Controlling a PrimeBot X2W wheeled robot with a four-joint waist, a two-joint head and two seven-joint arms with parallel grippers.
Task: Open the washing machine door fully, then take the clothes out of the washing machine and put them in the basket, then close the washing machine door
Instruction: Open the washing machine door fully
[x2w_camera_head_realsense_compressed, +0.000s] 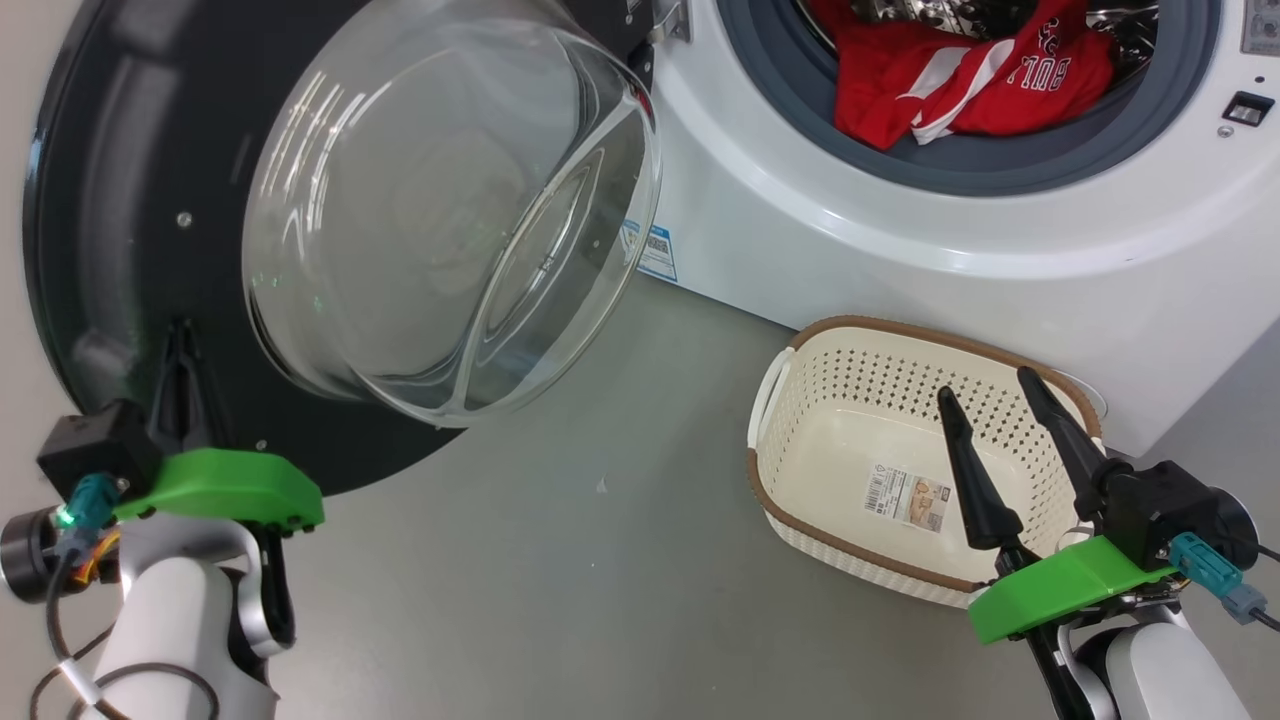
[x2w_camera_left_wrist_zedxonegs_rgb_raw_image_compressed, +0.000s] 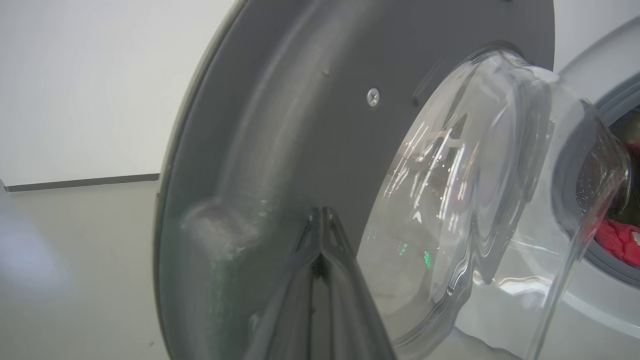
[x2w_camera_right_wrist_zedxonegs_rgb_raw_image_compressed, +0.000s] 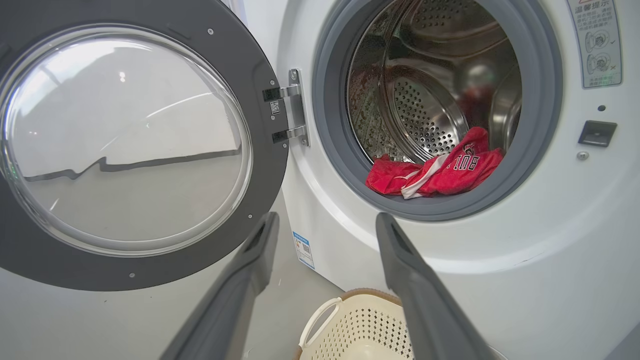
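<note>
Red clothes (x2w_camera_head_realsense_compressed: 960, 80) soft, light, floppy, heaped at drum (x2w_camera_right_wrist_zedxonegs_rgb_raw_image_compressed: 430, 120) front on grey gasket (x2w_camera_head_realsense_compressed: 960, 165); pinch top fold near white trim. My left gripper (x2w_camera_head_realsense_compressed: 180, 345) pressed together at washing machine door (x2w_camera_head_realsense_compressed: 110, 200); my right gripper (x2w_camera_head_realsense_compressed: 985, 385) spread above basket (x2w_camera_head_realsense_compressed: 870, 325). Drum rear cut off; garment count unclear.

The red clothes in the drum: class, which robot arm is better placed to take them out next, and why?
Likely the right. The right gripper is open above the basket, fingers pointing at the clothes. The left gripper is shut, its tips at the washing machine door.
</note>
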